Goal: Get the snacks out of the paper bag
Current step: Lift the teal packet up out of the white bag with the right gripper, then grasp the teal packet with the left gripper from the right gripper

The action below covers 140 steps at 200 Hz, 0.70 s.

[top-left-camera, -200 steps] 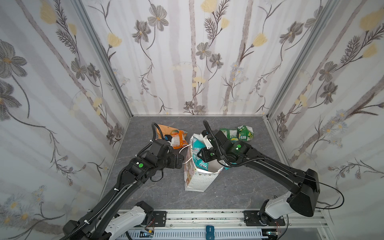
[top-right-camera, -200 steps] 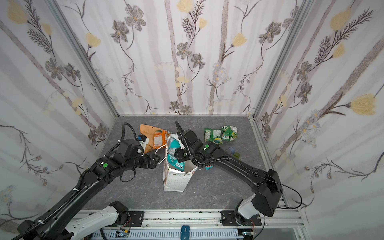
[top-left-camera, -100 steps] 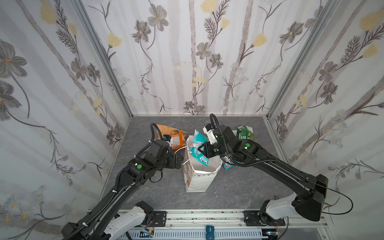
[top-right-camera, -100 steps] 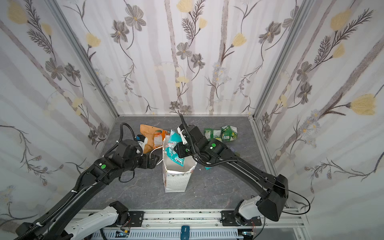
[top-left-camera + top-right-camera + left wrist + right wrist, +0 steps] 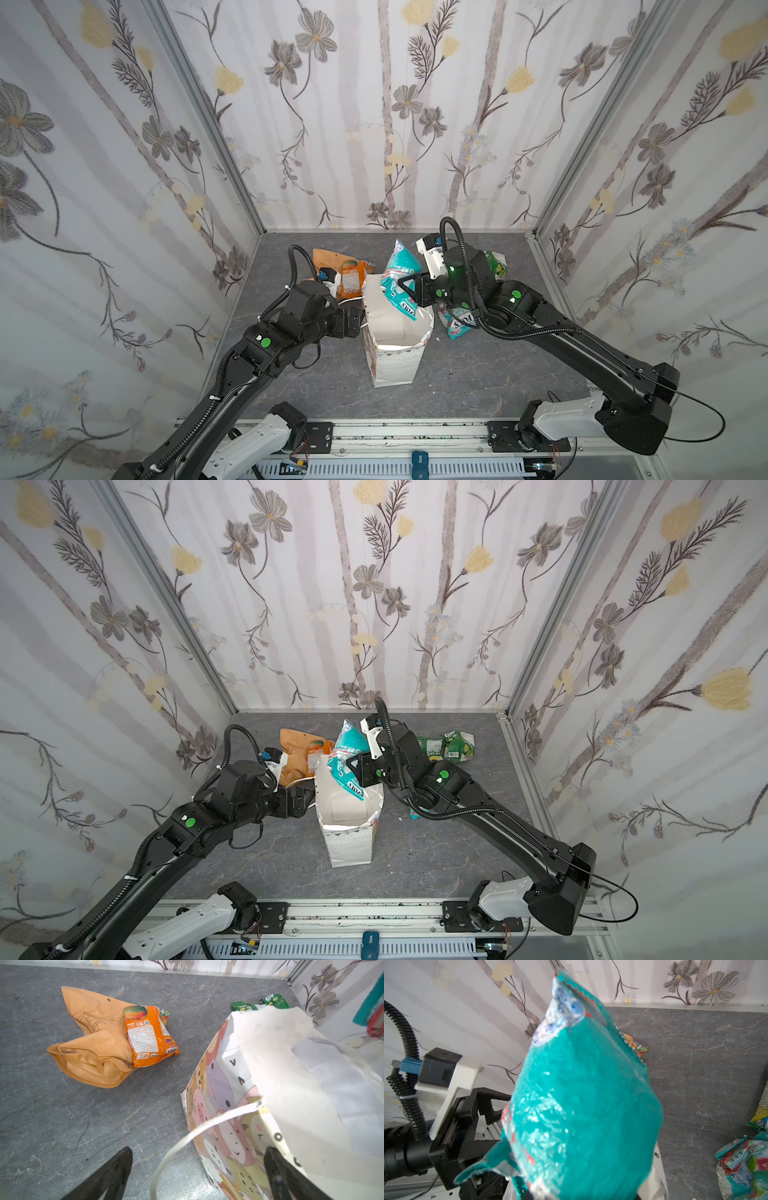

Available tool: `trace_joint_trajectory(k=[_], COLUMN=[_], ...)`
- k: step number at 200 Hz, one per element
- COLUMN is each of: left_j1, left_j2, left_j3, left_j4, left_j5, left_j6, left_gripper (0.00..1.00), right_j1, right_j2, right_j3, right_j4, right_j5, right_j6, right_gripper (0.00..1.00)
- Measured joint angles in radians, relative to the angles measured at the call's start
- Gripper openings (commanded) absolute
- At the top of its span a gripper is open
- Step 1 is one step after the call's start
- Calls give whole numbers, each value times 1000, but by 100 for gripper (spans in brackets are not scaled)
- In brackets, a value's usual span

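Note:
The white paper bag point(image 5: 395, 361) point(image 5: 351, 845) stands upright mid-table, its mouth open. Above the mouth hangs a teal snack packet point(image 5: 400, 274) point(image 5: 345, 750) point(image 5: 583, 1095) with my right gripper point(image 5: 406, 288) point(image 5: 354, 766) shut on its lower end; the packet hides the fingertips in the right wrist view. My left gripper point(image 5: 358, 323) point(image 5: 198, 1155) is open at the bag's left wall point(image 5: 228, 1126), with the white cord handle point(image 5: 207, 1126) looping between its fingers. On the table lie a tan-orange pouch point(image 5: 93, 1049), an orange-white packet point(image 5: 149, 1036), green packets point(image 5: 446, 746) and a second teal packet point(image 5: 459, 324).
Flowered walls close in the grey table point(image 5: 478, 374) on three sides. The pouch point(image 5: 328, 259) and orange packet point(image 5: 351, 278) lie behind the bag on the left, the green packets point(image 5: 496, 264) at the back right. A metal rail point(image 5: 395, 436) runs along the front edge.
My right gripper has risen almost straight up with the teal packet, which now hangs almost wholly above the bag's mouth. The left arm has hardly moved.

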State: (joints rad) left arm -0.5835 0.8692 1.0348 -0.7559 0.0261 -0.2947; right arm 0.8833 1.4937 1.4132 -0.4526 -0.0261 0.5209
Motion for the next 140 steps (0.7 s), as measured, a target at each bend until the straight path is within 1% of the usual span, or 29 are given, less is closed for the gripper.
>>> trace_joint_trajectory(k=[61, 107, 140], left_j1=[0, 0, 0], left_j2=[-34, -69, -52], left_j3=[73, 213, 318], left_j4=[-6, -15, 34], left_j5=[28, 33, 80], left_j6=[-2, -24, -54], left_gripper=[100, 100, 100], right_j1=[-9, -10, 1], right_j2=[-14, -9, 19], right_j3=[18, 74, 111], right_j4=[77, 107, 106], right_j5=[12, 53, 61], right_j6=[2, -25, -64], right_gripper=[5, 4, 4])
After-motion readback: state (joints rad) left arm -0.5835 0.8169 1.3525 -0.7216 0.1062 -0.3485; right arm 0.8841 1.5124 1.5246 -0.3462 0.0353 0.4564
